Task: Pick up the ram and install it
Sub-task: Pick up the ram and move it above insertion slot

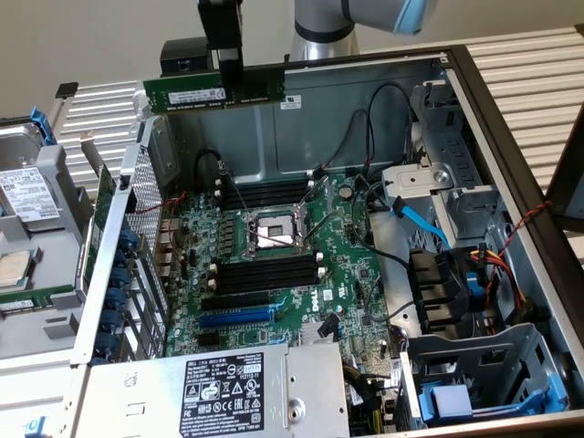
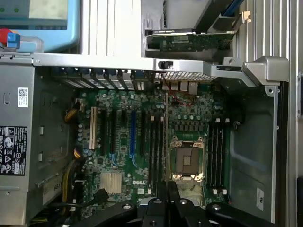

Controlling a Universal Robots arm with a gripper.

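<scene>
- The pincer point(image 1: 230, 75) is clenched on the memory stick point(image 1: 187, 93), with its two dark fingers clamped over the stick's upper edge near the middle of its length.
- In the wrist view the pincer point(image 2: 165, 188) reaches toward the board, and the memory stick point(image 2: 165, 132) shows edge-on as one thin line.
- The memory stick hangs in the air, level and standing on its long edge. It touches nothing but the fingers.
- In the exterior view it sits well above the processor socket point(image 1: 274, 230), up by the case's far wall and a little toward the exterior view's left of the socket.
- In the wrist view the stick's thin line passes just beside the processor socket point(image 2: 188, 158), between it and a bank of black slots point(image 2: 154, 142).
- The grey arm point(image 1: 324, 23) rises behind the case, beyond the socket.
- In the exterior view, banks of black slots point(image 1: 269, 274) lie on the near and far sides of the socket.
- A blue slot point(image 1: 235, 318) lies nearer the camera than the socket, just past the near black bank.
- A silver power box point(image 1: 301, 388) with a black label sits nearest the camera, well apart from the socket.
- A blue cable point(image 1: 415, 219) runs to the exterior view's right of the socket.
</scene>
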